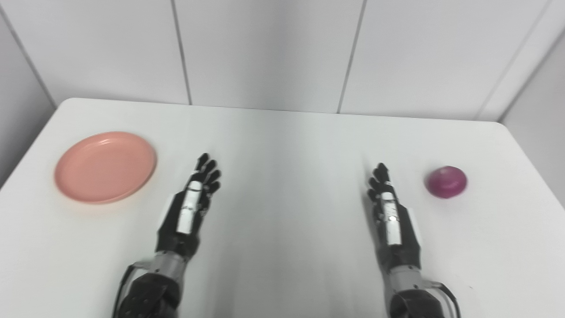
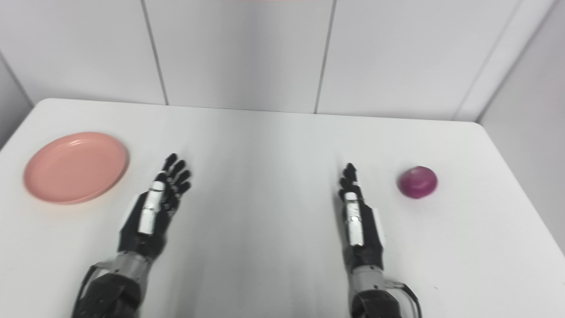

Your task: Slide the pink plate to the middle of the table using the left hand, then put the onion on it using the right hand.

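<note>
The pink plate (image 1: 105,166) lies flat and bare on the white table (image 1: 282,145) at its left side. A purple onion (image 1: 446,181) rests on the table at the right. My left hand (image 1: 190,206) is open, fingers stretched forward, a little to the right of the plate and apart from it. My right hand (image 1: 387,207) is open too, edge-on with fingers straight, left of the onion and not touching it. Neither hand holds anything.
White wall panels (image 1: 265,48) rise just behind the table's far edge. The table's left and right edges run close to the plate and the onion. Between the two hands lies bare tabletop.
</note>
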{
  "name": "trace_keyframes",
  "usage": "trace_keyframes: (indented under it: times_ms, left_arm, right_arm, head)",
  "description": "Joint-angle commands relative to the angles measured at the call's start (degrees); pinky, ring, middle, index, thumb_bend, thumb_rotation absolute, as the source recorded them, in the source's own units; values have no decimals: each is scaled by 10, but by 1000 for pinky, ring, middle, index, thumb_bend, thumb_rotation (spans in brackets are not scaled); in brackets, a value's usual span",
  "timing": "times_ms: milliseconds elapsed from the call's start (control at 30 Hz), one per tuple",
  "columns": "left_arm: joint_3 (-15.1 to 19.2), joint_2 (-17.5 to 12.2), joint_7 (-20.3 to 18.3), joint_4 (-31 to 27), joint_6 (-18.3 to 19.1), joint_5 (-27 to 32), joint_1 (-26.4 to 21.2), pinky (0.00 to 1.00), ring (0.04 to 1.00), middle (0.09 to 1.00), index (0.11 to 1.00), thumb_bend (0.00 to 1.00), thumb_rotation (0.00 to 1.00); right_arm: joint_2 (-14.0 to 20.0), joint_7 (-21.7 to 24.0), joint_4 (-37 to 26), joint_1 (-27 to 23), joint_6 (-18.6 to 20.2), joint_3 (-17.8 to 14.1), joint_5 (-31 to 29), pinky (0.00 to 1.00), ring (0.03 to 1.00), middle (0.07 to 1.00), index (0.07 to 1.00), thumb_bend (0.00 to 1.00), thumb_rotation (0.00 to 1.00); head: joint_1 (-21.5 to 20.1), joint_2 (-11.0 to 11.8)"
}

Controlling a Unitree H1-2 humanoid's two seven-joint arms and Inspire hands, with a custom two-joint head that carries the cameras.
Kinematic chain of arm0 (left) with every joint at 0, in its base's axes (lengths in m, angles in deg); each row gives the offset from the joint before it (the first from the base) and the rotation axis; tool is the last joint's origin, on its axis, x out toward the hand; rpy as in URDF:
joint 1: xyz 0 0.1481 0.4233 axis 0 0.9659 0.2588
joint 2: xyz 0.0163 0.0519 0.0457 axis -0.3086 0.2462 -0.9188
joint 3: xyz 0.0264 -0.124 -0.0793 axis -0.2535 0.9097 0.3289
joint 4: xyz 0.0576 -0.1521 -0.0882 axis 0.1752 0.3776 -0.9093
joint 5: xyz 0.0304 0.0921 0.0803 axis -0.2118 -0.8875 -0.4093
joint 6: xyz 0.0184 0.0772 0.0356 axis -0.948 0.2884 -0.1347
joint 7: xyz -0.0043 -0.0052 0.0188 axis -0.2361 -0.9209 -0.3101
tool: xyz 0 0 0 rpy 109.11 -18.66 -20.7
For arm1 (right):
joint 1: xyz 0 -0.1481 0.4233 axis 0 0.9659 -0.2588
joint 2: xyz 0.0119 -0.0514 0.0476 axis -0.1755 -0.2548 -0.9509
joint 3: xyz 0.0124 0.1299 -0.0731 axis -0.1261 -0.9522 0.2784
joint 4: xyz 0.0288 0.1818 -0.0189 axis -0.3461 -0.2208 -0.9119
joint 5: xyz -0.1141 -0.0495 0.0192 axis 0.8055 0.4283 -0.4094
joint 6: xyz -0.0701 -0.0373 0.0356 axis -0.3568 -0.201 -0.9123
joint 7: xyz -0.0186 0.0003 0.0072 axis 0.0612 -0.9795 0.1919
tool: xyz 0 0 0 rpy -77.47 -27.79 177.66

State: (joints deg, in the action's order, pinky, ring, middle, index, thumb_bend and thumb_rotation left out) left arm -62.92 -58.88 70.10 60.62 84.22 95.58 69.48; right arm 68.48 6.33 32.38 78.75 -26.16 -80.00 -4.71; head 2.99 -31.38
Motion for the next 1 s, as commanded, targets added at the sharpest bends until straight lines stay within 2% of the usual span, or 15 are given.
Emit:
trace_keyframes:
  times_ms: [0, 267, 533, 567, 733, 967]
  left_arm:
    - [-7, 10, 1, 22, -21, -4, 19, 982, 974, 986, 967, 460, 1000]
    - [-11, 29, 15, 27, -26, -17, 18, 975, 966, 978, 957, 442, 1000]
    - [-23, 38, 19, 34, -28, -29, 15, 996, 987, 993, 968, 412, 1000]
    - [-26, 40, 20, 38, -32, -31, 14, 996, 988, 995, 969, 413, 1000]
    - [-36, 50, 28, 46, -33, -48, 9, 999, 998, 1000, 977, 422, 1000]
    - [-43, 63, 29, 63, -51, -55, 2, 1000, 993, 996, 983, 418, 1000]
  right_arm:
    - [12, 10, 1, 9, -10, -6, -4, 1000, 1000, 1000, 1000, 239, 1000]
    - [23, 17, -4, 10, -10, -10, -12, 1000, 1000, 1000, 1000, 155, 1000]
    - [31, 20, -15, 13, -2, -16, -20, 1000, 1000, 1000, 1000, 128, 1000]
    - [32, 21, -15, 13, 0, -17, -21, 1000, 1000, 1000, 1000, 127, 1000]
    - [37, 24, -24, 12, 18, -23, -35, 1000, 1000, 1000, 1000, 113, 1000]
    - [37, 22, -38, 11, 43, -28, -45, 1000, 1000, 1000, 1000, 120, 1000]
  head:
    - [14, 2]
    - [53, 7]
    - [109, 20]
    - [128, 25]
    - [177, 40]
    - [212, 56]
